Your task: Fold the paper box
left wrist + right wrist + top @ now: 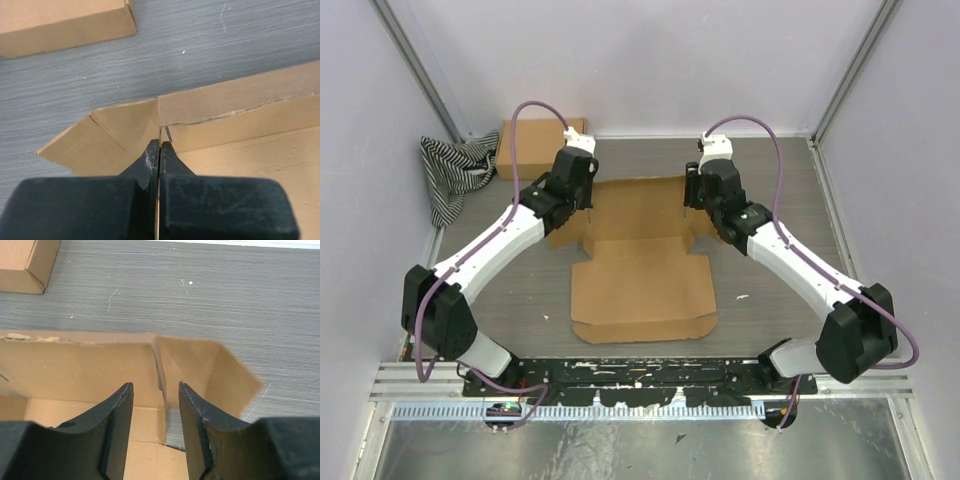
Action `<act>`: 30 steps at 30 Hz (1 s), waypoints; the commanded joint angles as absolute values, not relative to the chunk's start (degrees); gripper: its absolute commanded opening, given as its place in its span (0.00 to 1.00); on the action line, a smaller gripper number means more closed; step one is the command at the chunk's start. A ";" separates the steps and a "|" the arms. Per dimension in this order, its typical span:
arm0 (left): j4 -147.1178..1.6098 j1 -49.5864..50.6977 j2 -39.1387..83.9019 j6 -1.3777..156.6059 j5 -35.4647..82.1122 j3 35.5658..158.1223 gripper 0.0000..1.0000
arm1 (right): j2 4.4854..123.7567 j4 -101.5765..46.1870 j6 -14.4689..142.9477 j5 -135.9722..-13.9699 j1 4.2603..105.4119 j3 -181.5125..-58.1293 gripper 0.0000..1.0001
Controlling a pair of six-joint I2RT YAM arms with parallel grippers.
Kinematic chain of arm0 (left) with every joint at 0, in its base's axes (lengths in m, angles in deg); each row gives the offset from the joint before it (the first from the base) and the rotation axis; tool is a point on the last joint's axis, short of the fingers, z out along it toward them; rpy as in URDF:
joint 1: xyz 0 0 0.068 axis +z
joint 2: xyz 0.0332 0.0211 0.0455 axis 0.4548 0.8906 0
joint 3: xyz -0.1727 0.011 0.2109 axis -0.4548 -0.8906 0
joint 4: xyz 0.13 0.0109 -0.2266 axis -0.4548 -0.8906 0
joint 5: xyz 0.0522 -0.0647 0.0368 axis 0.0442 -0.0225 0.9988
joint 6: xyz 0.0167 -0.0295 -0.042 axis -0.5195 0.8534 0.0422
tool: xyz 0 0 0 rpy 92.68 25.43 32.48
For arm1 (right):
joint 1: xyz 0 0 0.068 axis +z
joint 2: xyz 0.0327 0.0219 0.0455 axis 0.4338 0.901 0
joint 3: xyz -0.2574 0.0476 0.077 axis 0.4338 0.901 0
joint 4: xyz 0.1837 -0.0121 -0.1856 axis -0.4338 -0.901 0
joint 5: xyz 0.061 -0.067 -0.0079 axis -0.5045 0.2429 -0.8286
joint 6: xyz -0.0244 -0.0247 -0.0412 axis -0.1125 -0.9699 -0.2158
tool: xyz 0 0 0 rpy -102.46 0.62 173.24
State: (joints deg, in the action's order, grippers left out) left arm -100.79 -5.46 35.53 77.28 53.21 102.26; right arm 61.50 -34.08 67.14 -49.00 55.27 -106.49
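Note:
The paper box (642,285) lies as a brown die-cut sheet in the middle of the table, with its far panel and corner flaps raised. My left gripper (588,207) is at the far left corner. In the left wrist view it (159,145) is shut on a thin upright cardboard flap of the box (235,100). My right gripper (691,197) is at the far right corner. In the right wrist view it (156,386) is open, with its fingers on either side of an upright flap edge of the box (75,365), not touching it.
A second, ready-made brown cardboard box (533,146) stands at the back left; it also shows in the left wrist view (60,22) and the right wrist view (22,265). A black-and-white striped cloth (455,172) lies at the far left. Walls enclose the table.

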 commanded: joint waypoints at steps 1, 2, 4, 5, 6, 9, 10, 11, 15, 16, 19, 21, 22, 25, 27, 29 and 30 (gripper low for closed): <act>-95.02 -5.29 31.76 77.87 55.15 95.63 0.00 | 58.84 -44.94 69.51 -50.17 55.49 -113.97 0.51; -93.18 -5.31 30.97 78.01 55.54 94.09 0.00 | 58.40 -47.38 69.81 -49.79 55.50 -115.54 0.54; -88.30 -5.36 29.41 78.43 56.26 89.66 0.00 | 57.45 -50.84 69.69 -48.80 55.49 -117.81 0.55; -85.82 -5.37 28.47 78.60 56.50 88.27 0.00 | 56.72 -51.79 69.48 -47.50 55.41 -118.41 0.55; -83.36 -5.38 27.64 78.68 56.54 85.67 0.00 | 55.91 -51.98 68.97 -46.16 55.37 -118.35 0.56; -76.10 -5.41 24.55 78.97 56.82 79.83 0.00 | 52.91 -49.35 68.62 -41.39 52.73 -115.70 0.56; -74.16 -5.46 23.75 78.93 56.74 78.50 0.00 | 52.56 -48.17 68.98 -41.60 50.52 -114.40 0.56; -72.36 -5.42 23.22 78.56 56.65 77.39 0.00 | 52.58 -47.36 69.80 -42.42 46.70 -113.39 0.56; -66.62 -5.53 21.15 76.61 57.27 74.84 0.00 | 54.52 -44.07 75.07 -51.83 34.51 -109.93 0.54; -64.68 -5.55 20.69 75.78 57.41 74.20 0.00 | 55.06 -42.62 75.96 -53.77 32.07 -109.12 0.53; -58.48 -5.53 20.23 73.10 57.67 73.26 0.00 | 56.88 -37.47 75.80 -60.30 28.71 -106.54 0.52; -54.36 -5.55 20.76 71.05 57.23 72.70 0.00 | 59.38 -35.18 73.57 -62.18 28.13 -106.11 0.51; -51.94 -5.56 21.19 70.11 57.02 72.16 0.00 | 60.13 -34.14 72.24 -63.09 27.97 -105.90 0.51; -42.76 -5.47 22.85 67.66 55.65 68.80 0.00 | 63.85 -30.06 69.35 -68.80 26.64 -104.37 0.47; -39.93 -5.47 24.04 67.36 55.67 66.84 0.00 | 65.57 -27.65 68.42 -75.15 25.22 -102.93 0.45; -37.75 -5.46 25.44 67.61 56.03 65.04 0.00 | 66.80 -25.96 67.78 -78.27 24.94 -101.37 0.44; -37.16 -5.48 26.23 67.96 56.42 64.53 0.00 | 67.21 -25.45 67.34 -79.91 24.92 -100.65 0.45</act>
